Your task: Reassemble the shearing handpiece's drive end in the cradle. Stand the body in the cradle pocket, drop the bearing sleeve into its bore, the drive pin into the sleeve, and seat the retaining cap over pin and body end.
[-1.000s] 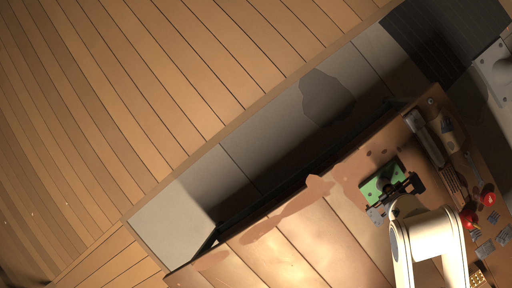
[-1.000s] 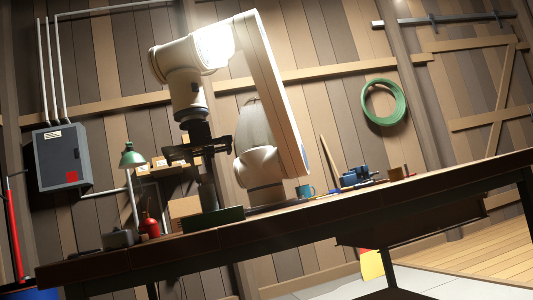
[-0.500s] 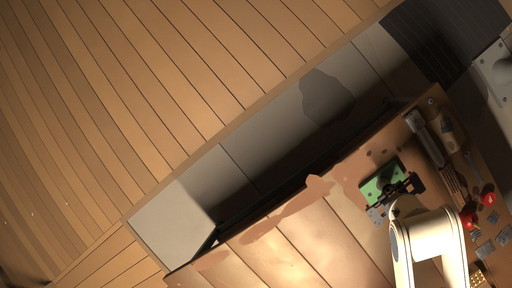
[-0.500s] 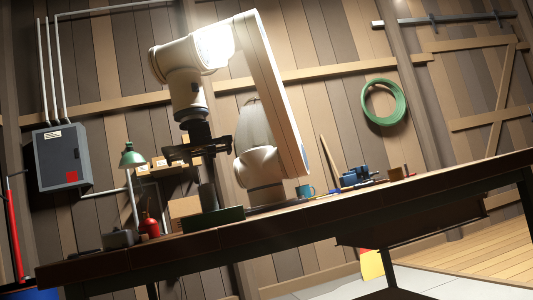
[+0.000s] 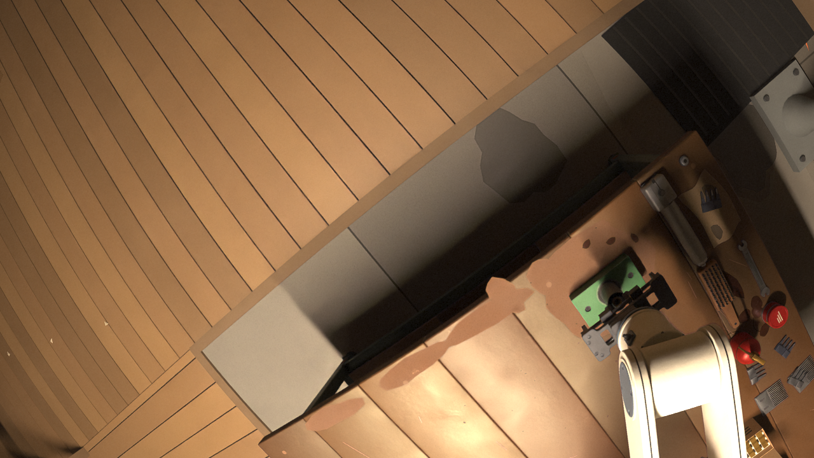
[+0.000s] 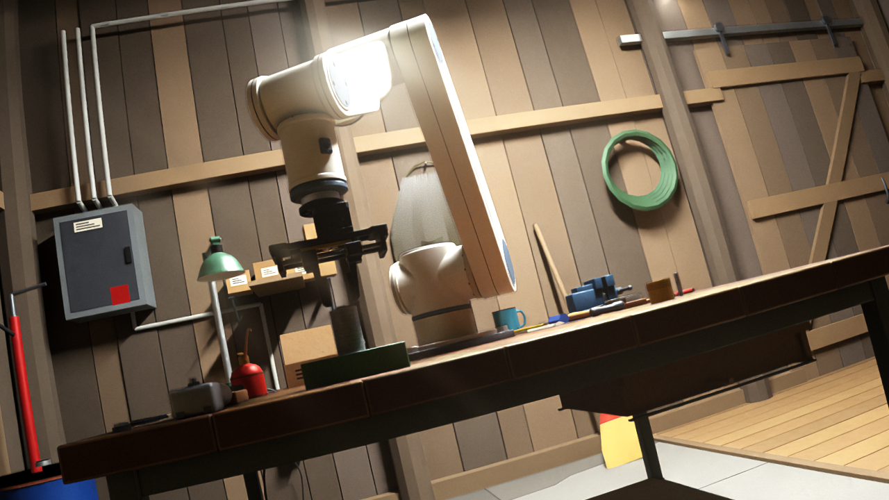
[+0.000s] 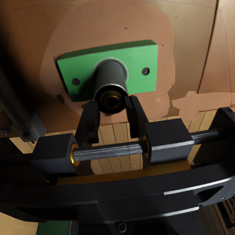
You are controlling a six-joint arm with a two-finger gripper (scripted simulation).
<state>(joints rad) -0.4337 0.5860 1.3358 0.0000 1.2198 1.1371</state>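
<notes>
The dark ribbed handpiece body (image 7: 111,82) stands upright in the pocket of the green cradle (image 7: 107,67), and a brass bearing sleeve (image 7: 112,101) sits inside its bore. My gripper (image 7: 110,109) hovers just above the body's top end, open and empty. On the bench the cradle (image 5: 606,287) lies near the front edge, with the body (image 6: 347,329) rising from it under the gripper (image 6: 329,273). I cannot pick out the drive pin or the retaining cap.
A red oil can (image 6: 248,378) stands left of the cradle beside a grey box (image 6: 199,398). Combs, a wrench and a red button (image 5: 775,314) lie along the bench end. A blue vise (image 6: 590,292) and mug (image 6: 508,318) sit to the right of the arm's base.
</notes>
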